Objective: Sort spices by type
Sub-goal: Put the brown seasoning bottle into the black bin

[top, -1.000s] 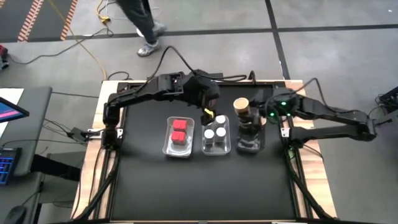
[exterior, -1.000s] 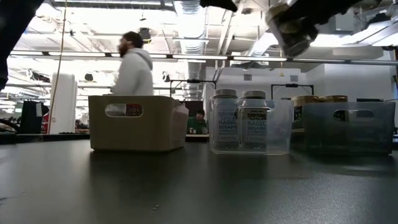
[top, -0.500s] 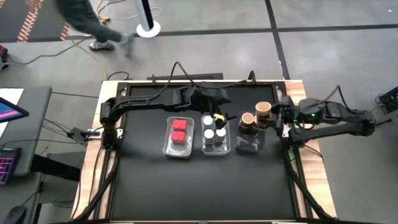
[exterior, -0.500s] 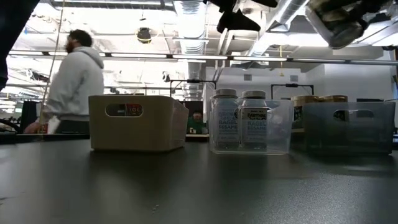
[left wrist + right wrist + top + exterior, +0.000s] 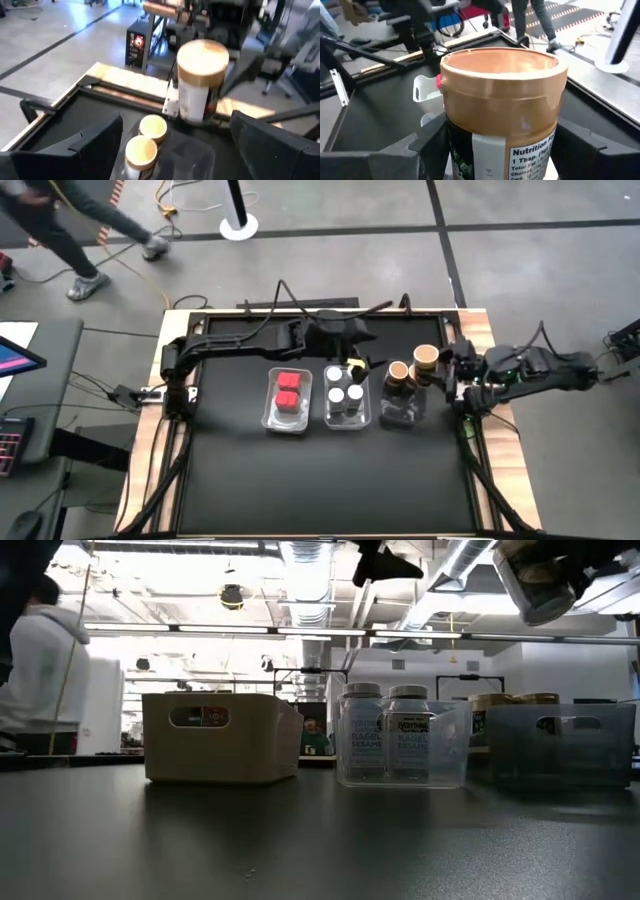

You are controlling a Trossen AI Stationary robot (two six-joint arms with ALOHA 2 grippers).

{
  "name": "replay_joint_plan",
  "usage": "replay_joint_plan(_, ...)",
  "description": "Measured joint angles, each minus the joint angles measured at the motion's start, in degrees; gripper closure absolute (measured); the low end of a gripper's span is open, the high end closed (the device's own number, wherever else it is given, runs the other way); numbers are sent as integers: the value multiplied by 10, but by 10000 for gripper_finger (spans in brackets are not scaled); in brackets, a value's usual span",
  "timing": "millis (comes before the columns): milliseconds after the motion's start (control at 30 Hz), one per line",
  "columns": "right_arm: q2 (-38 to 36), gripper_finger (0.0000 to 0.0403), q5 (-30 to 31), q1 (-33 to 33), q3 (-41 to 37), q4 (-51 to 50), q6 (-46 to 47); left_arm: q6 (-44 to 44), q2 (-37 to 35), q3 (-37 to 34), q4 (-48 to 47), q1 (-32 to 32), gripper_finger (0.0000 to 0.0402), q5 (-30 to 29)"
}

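Observation:
My right gripper (image 5: 437, 365) is shut on a tan-lidded spice jar (image 5: 426, 357), held up near the table's right edge beside the rightmost clear tray (image 5: 402, 412). Two more tan-lidded jars (image 5: 146, 139) stand upright in that tray. The middle tray holds white-lidded jars (image 5: 346, 394); the left tray holds red boxes (image 5: 287, 389). My left gripper (image 5: 355, 366) hangs open above the far end of the middle tray, with nothing between its fingers, and faces the held jar (image 5: 202, 80). My right gripper pinches the jar's body just below the lid (image 5: 451, 145) between its two fingers (image 5: 427, 145), one on each side. The fingers reach in about level from the table's right side. The jar (image 5: 545, 585) hangs lifted clear of table and trays, lid up and somewhat tilted.
The three trays stand in a row across the middle of the black table (image 5: 320, 480), with bare mat on their near side. A person (image 5: 60, 220) walks on the floor beyond the table's far left corner.
My right gripper has carried the tan-lidded jar from above the right tray toward the table's right edge, still lifted. My left gripper has moved a little sideways and turned over the middle tray, staying open.

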Motion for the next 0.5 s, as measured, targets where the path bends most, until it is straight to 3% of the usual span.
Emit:
replay_joint_plan(233, -21, 99, -19, 0, -59, 163, -80, -25, 31, -12, 97, -2, 47, 24)
replay_joint_plan(367, -46, 99, -47, 0, -78, 175, -83, -23, 71, -9, 205, -9, 47, 65)
replay_joint_plan(500, -67, 99, -82, 0, -99, 189, -82, 2, 89, -8, 232, -10, 47, 65)
